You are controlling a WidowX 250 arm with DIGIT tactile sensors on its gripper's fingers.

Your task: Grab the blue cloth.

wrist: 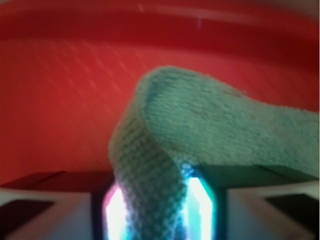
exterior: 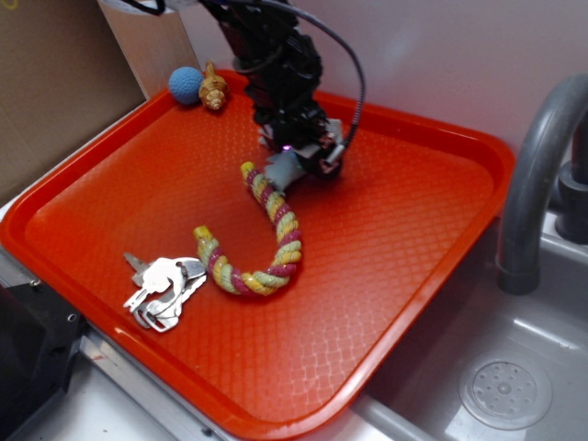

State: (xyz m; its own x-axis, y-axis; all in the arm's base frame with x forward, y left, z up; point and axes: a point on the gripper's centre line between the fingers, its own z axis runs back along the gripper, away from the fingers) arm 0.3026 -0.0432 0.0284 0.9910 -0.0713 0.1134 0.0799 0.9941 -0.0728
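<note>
The blue cloth (wrist: 200,125) is a pale grey-blue knitted rag. In the wrist view a fold of it runs down between the two fingers, which press on it from both sides. My gripper (wrist: 157,210) is shut on the blue cloth. From the exterior view the gripper (exterior: 296,152) stands low over the back middle of the orange tray (exterior: 413,276), and only a grey bit of the blue cloth (exterior: 287,168) shows beneath it, by the upper end of the rope toy.
A braided yellow-and-red rope toy (exterior: 266,239) curves across the tray's middle. A bunch of keys (exterior: 165,285) lies front left. A blue ball (exterior: 186,84) and a tan seashell (exterior: 214,89) sit at the back left corner. A sink (exterior: 496,386) and grey faucet (exterior: 533,184) are on the right.
</note>
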